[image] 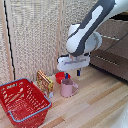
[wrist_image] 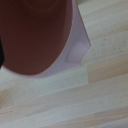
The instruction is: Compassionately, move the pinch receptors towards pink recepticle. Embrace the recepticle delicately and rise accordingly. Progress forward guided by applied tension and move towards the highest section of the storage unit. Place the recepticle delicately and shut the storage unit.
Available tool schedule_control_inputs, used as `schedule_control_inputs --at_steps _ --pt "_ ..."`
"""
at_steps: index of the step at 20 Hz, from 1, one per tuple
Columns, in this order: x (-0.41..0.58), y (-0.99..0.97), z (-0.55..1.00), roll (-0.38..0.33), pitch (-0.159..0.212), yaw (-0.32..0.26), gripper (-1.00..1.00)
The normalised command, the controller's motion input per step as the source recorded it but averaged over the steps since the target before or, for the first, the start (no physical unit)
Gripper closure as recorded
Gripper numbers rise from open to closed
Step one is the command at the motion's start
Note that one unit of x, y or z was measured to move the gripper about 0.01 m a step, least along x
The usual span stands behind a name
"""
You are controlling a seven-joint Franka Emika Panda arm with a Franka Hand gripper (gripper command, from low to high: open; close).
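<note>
The pink recepticle (image: 67,88), a pale pink mug, stands upright on the wooden floor with its handle toward the exterior view's right. The pinch receptors (image: 73,75) hang just above its rim under the white head, their blue-tipped fingers spread apart with nothing between them. In the wrist view the mug (wrist_image: 75,50) fills the upper left of the frame from very close, its dark reddish inside and pale wall showing. A dark sliver of one finger (wrist_image: 1,56) sits at the picture's edge. The storage unit (image: 114,52), a dark brown dresser with silver bar handles, stands at the exterior view's right.
A flat red bowl (image: 60,76) sits just behind the mug. Beside it stands a yellow-brown box (image: 45,82). A large red wire basket (image: 22,100) occupies the exterior view's lower left. A slatted pale wall runs behind everything.
</note>
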Motion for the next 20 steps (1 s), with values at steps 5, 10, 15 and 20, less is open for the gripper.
schedule_control_inputs --at_steps 5,10,15,20 --pt "0.000 -0.17 -0.25 -0.031 -0.049 0.144 -1.00" --pt "0.000 -0.15 -0.31 -0.058 -0.063 0.123 -1.00" --pt "0.001 -0.06 -0.37 -0.072 -0.077 0.127 -1.00" --pt "0.000 0.04 -0.16 -0.029 -0.059 0.015 1.00"
